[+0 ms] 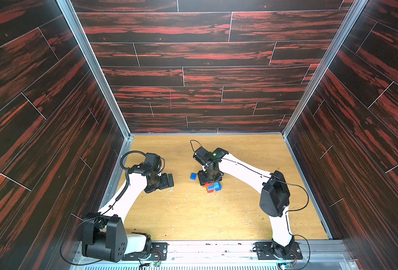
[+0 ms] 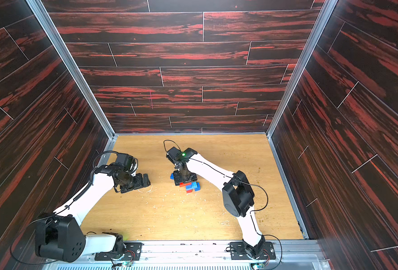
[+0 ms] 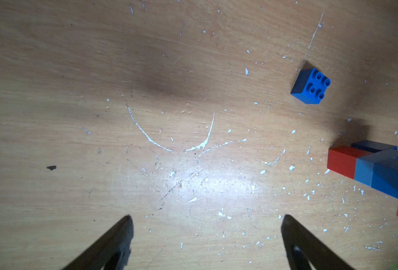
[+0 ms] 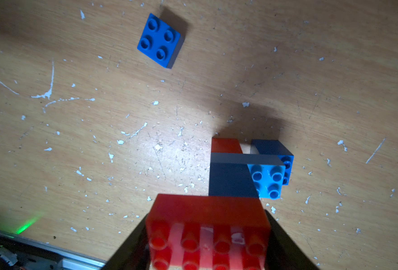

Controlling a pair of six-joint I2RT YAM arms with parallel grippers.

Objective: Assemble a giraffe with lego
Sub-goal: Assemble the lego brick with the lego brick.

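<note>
The giraffe (image 1: 214,187) stands in the middle of the desk (image 1: 193,217). The right jaws reach down from above and pinch its red-orange head brick (image 4: 207,219). The left jaws are spread wide and empty, low over the wood and well apart from the giraffe. A little farther back, a loose dark blue brick (image 1: 193,176) lies between the two arms.

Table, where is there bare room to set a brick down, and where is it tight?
Bare: the near half of the table, between the two arm bases, and the far strip along the back wall. Crowded: the middle, where the open left gripper, the loose blue brick and the giraffe, right gripper shut on its red brick, sit close.
</note>
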